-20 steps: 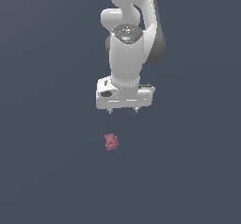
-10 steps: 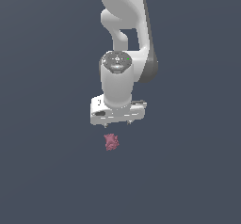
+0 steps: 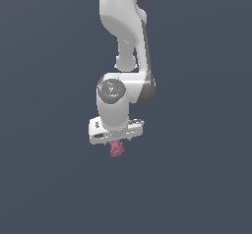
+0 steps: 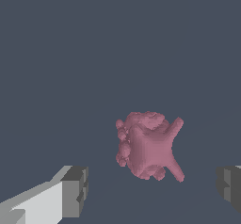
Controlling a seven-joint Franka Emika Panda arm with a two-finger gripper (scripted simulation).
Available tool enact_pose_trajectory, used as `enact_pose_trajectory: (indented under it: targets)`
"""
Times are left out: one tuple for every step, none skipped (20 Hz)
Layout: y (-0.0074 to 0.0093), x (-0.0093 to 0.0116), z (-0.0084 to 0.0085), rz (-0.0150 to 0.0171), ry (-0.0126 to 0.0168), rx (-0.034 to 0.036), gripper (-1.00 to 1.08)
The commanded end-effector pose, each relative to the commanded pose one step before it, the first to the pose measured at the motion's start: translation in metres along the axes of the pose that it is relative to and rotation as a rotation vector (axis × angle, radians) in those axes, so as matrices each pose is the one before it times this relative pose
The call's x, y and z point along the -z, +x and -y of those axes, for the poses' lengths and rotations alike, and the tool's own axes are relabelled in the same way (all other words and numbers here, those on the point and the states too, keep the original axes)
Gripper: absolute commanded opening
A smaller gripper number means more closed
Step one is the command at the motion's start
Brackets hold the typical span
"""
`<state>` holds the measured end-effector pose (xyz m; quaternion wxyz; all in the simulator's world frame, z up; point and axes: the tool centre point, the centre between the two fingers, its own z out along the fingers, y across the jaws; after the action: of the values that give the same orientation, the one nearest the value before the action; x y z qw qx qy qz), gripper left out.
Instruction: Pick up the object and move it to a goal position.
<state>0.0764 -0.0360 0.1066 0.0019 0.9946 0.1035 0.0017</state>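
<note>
- Between the spread fingers of the white robot gripper [image 4: 150,197], the small lumpy pink-magenta blob [image 4: 148,148] is lying on the dark grey floor [image 3: 49,179], touching neither fingertip.
- Two stubby prongs are sticking out sideways toward one finger; no clear long axis.
- Jaws are standing wide, holding nothing.
- Nothing is blocking them.

In the exterior view the white gripper body [image 3: 115,130] hides the top of the lumpy pink-magenta blob [image 3: 116,149]; the wrist view's frame edge crops both grey-tipped fingers [image 4: 75,191].
</note>
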Motion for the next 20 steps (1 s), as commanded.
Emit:
enact_pose_trajectory:
  targets:
    - [0.00240,-0.00734,-0.00383,0.00126,0.00227,0.00887,1.00]
    - [0.00045,-0.00204,-0.00103,0.00062,0.00065,0.00205,1.00]
    - [0.00034,-0.00158,-0.00083,0.00047,0.00049,0.00155,1.00]
    - [0.00023,-0.00112,-0.00060,0.00033,0.00035,0.00109,1.00]
    - [0.00013,-0.00067,-0.00037,0.00019,0.00020,0.00063,1.00]
    - [0.00000,-0.00017,-0.00026,0.00000,0.00000,0.00000,1.00]
    - [-0.00068,0.00063,0.00059,0.00085,-0.00016,-0.00175,1.00]
    - [0.00000,-0.00042,-0.00001,0.00000,0.00000,0.00000,1.00]
    - [-0.00001,-0.00125,-0.00004,0.00000,0.00000,0.00000,1.00]
    - [-0.00002,-0.00208,-0.00006,0.00000,0.00000,0.00000,1.00]
    - [-0.00004,-0.00291,-0.00009,0.00000,0.00000,0.00000,1.00]
    - [0.00001,-0.00364,0.00020,-0.00015,0.00005,0.00046,1.00]
    - [-0.00010,-0.00453,-0.00012,0.00000,0.00000,0.00000,1.00]
    - [-0.00006,-0.00523,0.00017,-0.00015,0.00005,0.00046,1.00]
    - [-0.00019,-0.00608,-0.00015,0.00000,0.00000,0.00000,1.00]
    - [-0.00013,-0.00622,0.00015,-0.00014,0.00005,0.00046,1.00]
    - [-0.00017,-0.00545,-0.00014,0.00000,0.00000,0.00000,1.00]
    - [-0.00003,-0.00447,0.00018,-0.00015,0.00005,0.00046,1.00]
    - [-0.00003,-0.00367,-0.00011,0.00000,0.00000,0.00000,1.00]
    - [0.00006,-0.00278,-0.00011,0.00000,0.00000,0.00000,1.00]
